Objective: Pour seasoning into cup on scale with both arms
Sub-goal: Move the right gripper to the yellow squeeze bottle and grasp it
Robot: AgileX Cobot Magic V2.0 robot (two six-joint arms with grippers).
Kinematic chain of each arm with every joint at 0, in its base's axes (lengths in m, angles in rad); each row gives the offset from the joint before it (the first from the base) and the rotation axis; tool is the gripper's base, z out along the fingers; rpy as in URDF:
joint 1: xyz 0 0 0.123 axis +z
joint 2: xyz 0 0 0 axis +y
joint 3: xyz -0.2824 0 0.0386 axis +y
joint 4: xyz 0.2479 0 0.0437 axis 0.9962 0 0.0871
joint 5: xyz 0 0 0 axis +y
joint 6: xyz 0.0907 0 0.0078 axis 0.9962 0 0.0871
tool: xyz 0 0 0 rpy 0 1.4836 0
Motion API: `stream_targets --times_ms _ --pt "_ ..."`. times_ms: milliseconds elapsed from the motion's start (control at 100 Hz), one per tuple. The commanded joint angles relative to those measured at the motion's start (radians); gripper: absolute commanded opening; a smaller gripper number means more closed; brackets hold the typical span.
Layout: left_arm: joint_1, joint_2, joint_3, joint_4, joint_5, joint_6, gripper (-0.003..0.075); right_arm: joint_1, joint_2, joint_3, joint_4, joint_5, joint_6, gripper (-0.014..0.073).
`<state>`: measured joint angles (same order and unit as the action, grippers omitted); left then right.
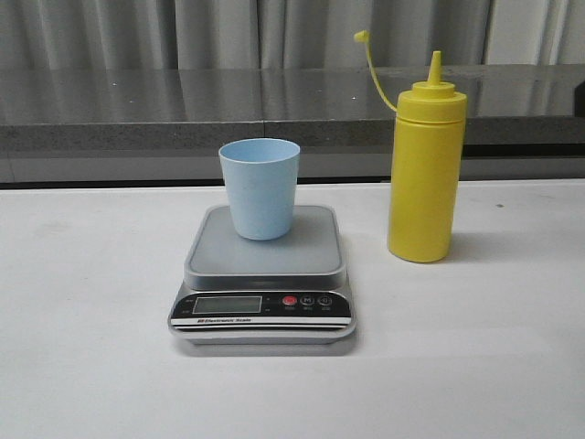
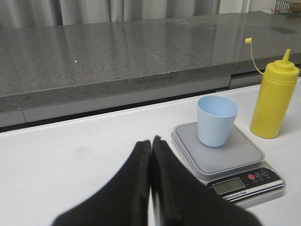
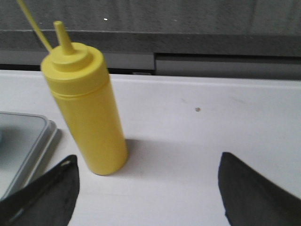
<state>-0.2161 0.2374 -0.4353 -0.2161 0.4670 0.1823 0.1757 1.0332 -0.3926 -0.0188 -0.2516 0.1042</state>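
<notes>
We saw the cup (image 1: 260, 187) standing upright on the grey platform of the scale (image 1: 263, 274), toward the platform's rear half and roughly centred across it. Its mouth faced up, and we could not tell from any view whether anything was inside. The scale sat flat on the white counter (image 1: 91, 320), its black front panel turned toward the robot, with the display to the left of a red button and two round buttons.

The seasoning (image 1: 425, 174) stood upright on the counter to the right of the scale, near it but not touching. Its pointed nozzle was uncovered, and the small cap (image 1: 361, 37) hung off to the left on a thin curved tether, above and apart from the nozzle.

In the front view we found only a dark bit of the right arm, at the right edge. From the left wrist view, the left pincer (image 2: 150, 183) was clenched, its two black fingers pressed flat together with nothing between them, and it hung over bare counter to the left of the scale, apart from it. From the right wrist view, the right pincer (image 3: 148, 188) was spread wide, released and empty, with the seasoning just ahead of its left finger (image 3: 42, 195) and not in contact.
</notes>
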Motion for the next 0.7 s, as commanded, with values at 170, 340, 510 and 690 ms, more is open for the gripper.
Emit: stream_targets --times_ms 170,340,510,690 --pt "0.004 0.01 -0.024 -0.011 -0.067 -0.008 -0.002 0.095 0.188 -0.036 -0.008 -0.343 0.001 0.0591" --pt "0.004 0.01 -0.024 -0.011 -0.067 -0.008 -0.002 0.124 0.353 -0.036 -0.018 -0.544 0.001 0.0591" --pt "0.004 0.01 -0.024 -0.011 -0.067 -0.008 -0.002 0.124 0.496 -0.038 -0.035 -0.729 0.01 0.0598" --pt "0.004 0.01 -0.024 -0.011 -0.067 -0.008 -0.002 0.124 0.598 -0.087 -0.058 -0.754 0.088 0.0654"
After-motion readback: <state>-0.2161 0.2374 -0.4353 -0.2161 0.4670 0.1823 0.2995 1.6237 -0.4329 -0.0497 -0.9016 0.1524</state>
